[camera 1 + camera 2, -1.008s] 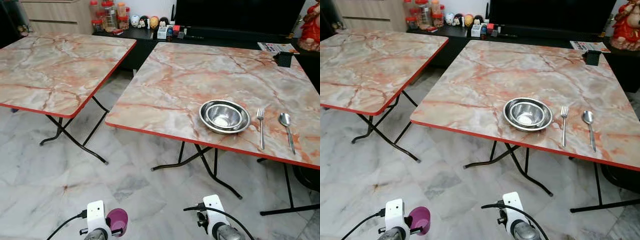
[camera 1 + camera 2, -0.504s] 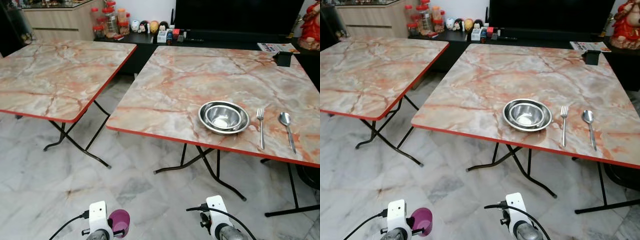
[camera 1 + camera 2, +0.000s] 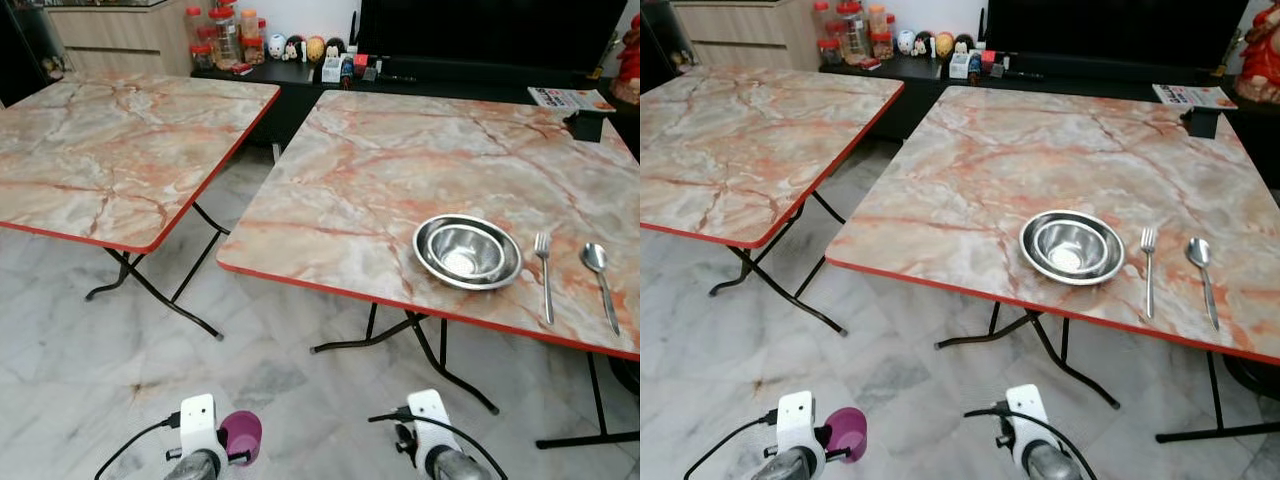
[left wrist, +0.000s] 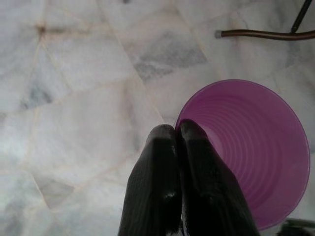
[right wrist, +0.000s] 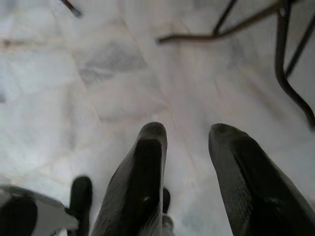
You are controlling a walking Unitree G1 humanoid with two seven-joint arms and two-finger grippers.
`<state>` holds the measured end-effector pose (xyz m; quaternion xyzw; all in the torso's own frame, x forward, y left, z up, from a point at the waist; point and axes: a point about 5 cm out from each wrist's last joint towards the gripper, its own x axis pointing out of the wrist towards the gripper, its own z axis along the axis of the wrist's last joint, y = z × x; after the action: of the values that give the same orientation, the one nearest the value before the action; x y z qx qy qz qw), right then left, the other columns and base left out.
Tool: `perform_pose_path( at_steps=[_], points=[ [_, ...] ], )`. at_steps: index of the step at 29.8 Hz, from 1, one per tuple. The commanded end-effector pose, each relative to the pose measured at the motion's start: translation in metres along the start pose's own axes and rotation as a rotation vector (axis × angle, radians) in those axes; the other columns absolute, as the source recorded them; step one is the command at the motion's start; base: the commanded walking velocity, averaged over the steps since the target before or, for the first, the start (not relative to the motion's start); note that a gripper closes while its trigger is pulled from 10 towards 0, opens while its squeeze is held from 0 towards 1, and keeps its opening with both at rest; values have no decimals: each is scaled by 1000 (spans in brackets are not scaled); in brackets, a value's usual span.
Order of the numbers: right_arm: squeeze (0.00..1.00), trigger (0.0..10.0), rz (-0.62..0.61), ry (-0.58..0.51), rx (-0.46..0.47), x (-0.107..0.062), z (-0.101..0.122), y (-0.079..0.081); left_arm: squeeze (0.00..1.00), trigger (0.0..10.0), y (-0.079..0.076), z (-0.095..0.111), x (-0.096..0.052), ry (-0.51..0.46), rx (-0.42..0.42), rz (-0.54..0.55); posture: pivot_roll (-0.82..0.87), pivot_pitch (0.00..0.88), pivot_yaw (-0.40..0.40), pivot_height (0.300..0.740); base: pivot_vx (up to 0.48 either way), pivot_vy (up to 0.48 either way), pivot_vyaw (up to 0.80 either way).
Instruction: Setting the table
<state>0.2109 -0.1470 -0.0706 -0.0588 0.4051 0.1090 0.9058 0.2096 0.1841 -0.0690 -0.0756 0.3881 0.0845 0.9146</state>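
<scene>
Setting scene: 2 marble-patterned folding tables with red edges stand on a pale marble floor [image 3: 90, 350]; the nearer tabletop [image 3: 400, 170] is ahead and to the right, the other tabletop [image 3: 110, 140] to the left.
Bowls: 2 steel bowls [image 3: 467, 251], nested 1 inside the other, sit near the front edge of the right tabletop.
Fork: a fork [image 3: 545, 275] lies just right of the bowls, handle toward the front edge, not touching them.
Spoon: a spoon [image 3: 601, 279] lies right of the fork, roughly parallel to it and apart from it.
Left pincer: the left pincer [image 4: 178, 133] is held high over the floor, in front of the tables, clenched on the rim of a purple plastic cup [image 4: 256, 147]; 1 finger is inside the rim and 1 outside, pressed together.
Cup: it is off the tabletop, carried above the floor, its ribbed inside visible in the left wrist view.
Right pincer: the right pincer [image 5: 184, 135] is also high over the floor, released, its 2 fingers apart with nothing between them.
Background: jars and small figurines [image 3: 300, 48] line a dark low cabinet behind the tables; a small black object [image 3: 588, 125] sits at the far right corner of the right tabletop.
</scene>
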Motion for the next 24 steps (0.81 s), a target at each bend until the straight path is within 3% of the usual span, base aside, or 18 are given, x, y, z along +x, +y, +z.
perform_pose_path(
  at_steps=[1, 7, 12, 24],
  points=[
    [0, 10000, -4, 0, -24, -1, 0, -4, 0, 10000, -3, 1, 0, -10, 5, -13, -171, 0, -12, 740, 292, 0, 0],
    [0, 10000, -20, -3, -6, -2, -2, -10, 0, 10000, -8, -4, -1, 3, 18, -27, -184, 0, 8, 740, 288, 0, 0],
    [0, 10000, -94, -1, 88, -5, -8, -20, 0, 10000, -17, -6, -1, 24, 82, -81, -240, 0, 49, 740, 289, 0, 0],
    [0, 10000, -104, 6, 97, -6, -12, -20, 0, 10000, -15, 0, 1, 18, 93, -81, -249, 0, 64, 740, 288, 0, 0]
  ],
)
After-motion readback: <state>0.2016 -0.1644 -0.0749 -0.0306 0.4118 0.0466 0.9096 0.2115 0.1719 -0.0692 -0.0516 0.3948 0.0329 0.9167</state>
